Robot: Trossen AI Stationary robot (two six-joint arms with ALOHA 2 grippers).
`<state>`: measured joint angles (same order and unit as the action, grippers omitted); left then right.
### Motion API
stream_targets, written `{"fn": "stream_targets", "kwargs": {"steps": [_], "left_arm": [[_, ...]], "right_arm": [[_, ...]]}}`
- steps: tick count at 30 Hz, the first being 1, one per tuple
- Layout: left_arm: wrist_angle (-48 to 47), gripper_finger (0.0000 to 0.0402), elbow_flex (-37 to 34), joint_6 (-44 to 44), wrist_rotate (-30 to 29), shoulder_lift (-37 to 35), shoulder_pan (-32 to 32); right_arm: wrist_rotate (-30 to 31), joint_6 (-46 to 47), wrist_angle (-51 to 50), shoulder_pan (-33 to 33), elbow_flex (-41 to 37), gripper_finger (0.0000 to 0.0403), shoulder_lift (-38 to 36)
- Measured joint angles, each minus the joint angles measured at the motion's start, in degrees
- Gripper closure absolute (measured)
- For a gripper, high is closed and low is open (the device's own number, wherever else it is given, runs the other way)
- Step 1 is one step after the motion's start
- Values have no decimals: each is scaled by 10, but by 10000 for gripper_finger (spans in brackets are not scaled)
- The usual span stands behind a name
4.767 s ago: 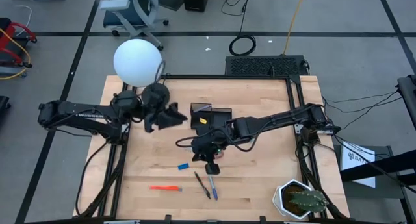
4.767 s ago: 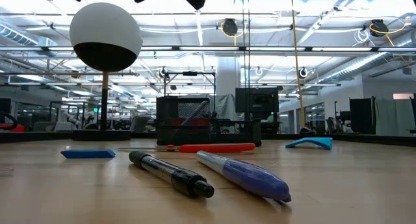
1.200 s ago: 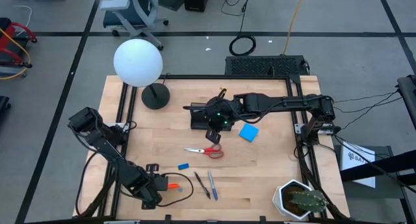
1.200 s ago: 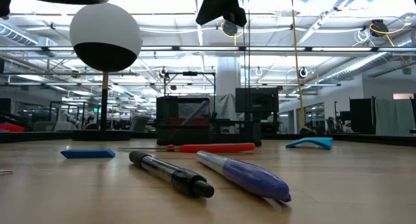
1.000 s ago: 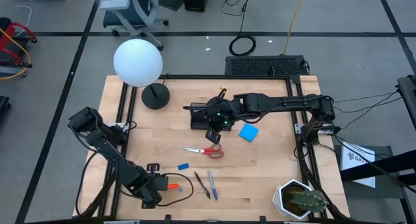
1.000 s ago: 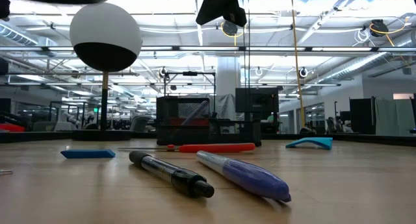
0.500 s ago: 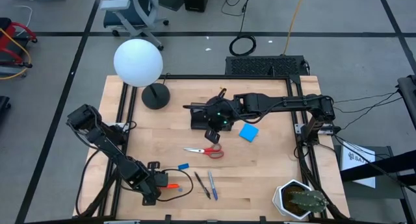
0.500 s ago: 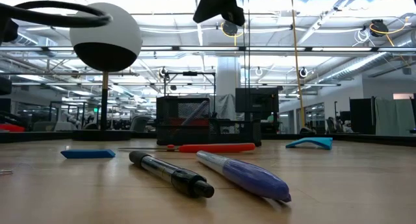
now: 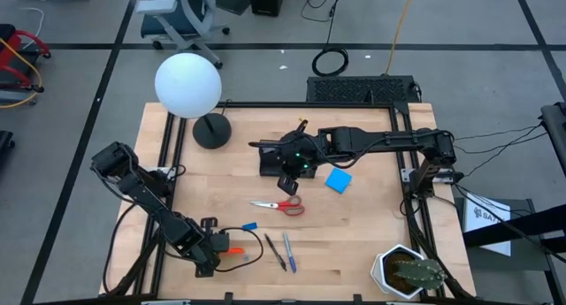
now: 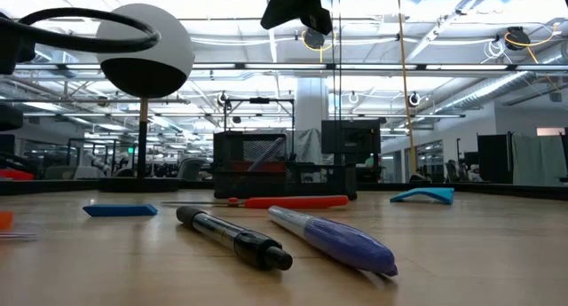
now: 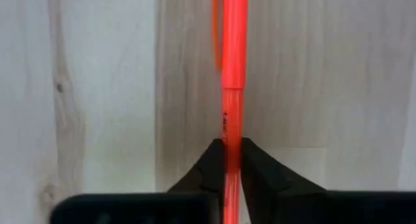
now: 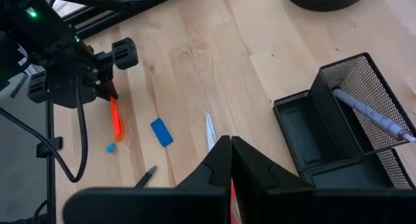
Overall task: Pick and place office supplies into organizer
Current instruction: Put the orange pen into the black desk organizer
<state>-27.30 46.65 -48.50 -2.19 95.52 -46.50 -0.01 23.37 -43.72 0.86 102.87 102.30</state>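
The orange pen point(image 9: 233, 251) lies on the table near its front left, with my left gripper point(image 9: 215, 250) shut on it. The black mesh organizer point(image 9: 272, 159) stands at mid-table with a greyish pen point(image 12: 370, 112) leaning in its taller section. My right gripper point(image 9: 287, 182) hangs shut above the table just near of the organizer, touching nothing. Red-handled scissors point(image 9: 281, 205), a blue square pad point(image 9: 338, 180), a small blue eraser point(image 9: 249, 226), a black pen point(image 9: 275, 252) and a blue pen point(image 9: 288, 251) lie flat on the wood. My left gripper pinches the orange pen's barrel point(image 11: 232, 130) between its two fingers point(image 11: 209, 167), behind the capped end. The fingers come steeply from above and stand on either side of the pen, across it. The pen lies flat on the table.
A white globe lamp point(image 9: 187, 84) on a round black base point(image 9: 210, 130) stands at the far left. A potted cactus point(image 9: 409, 271) sits at the front right corner. A tiny blue bit point(image 12: 109, 147) lies beside the orange pen. Bare wood lies between the scissors and the pad.
My left gripper has come down a long way and toward the near edge, onto the orange pen. An orange end now shows at the left edge of the low view, where it did not before. My right arm has moved toward the far edge.
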Motion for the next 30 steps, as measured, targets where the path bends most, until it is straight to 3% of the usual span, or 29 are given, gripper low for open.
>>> {"fn": "stream_targets", "kwargs": {"steps": [15,30], "left_arm": [[9,384,-1,-7,12,-13,0],[-31,385,-3,-32,-3,-83,-2]], "right_arm": [[2,12,2,0,0,403,0],[3,4,18,-1,0,403,0]]}}
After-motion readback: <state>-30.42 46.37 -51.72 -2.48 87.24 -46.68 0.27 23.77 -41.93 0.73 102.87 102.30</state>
